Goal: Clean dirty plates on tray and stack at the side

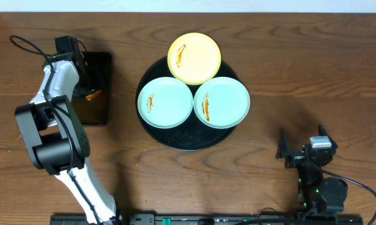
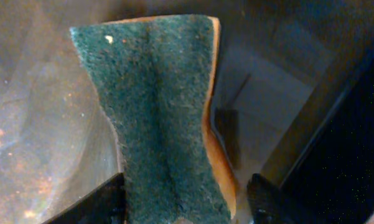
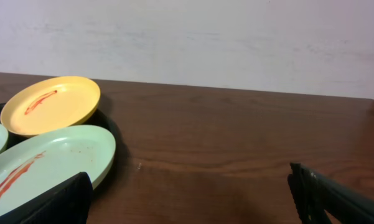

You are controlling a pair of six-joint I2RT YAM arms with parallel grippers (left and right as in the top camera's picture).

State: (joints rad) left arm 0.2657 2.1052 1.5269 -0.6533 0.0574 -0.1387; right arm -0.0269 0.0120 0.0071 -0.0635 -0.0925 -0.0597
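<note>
**Three sauce-streaked plates waited on the round black tray while you reached for the sponge.**

Your left gripper was open around a green-faced sponge over the small rectangular tray. Your right gripper hung with its fingers spread, holding nothing. The yellow plate and two mint plates lay rim to rim. They looked light, stiff and slick, and likely to skate under a wipe. A grip on the raised outer rim, clear of the sauce, seemed best. You had no label or writing to read.
</note>
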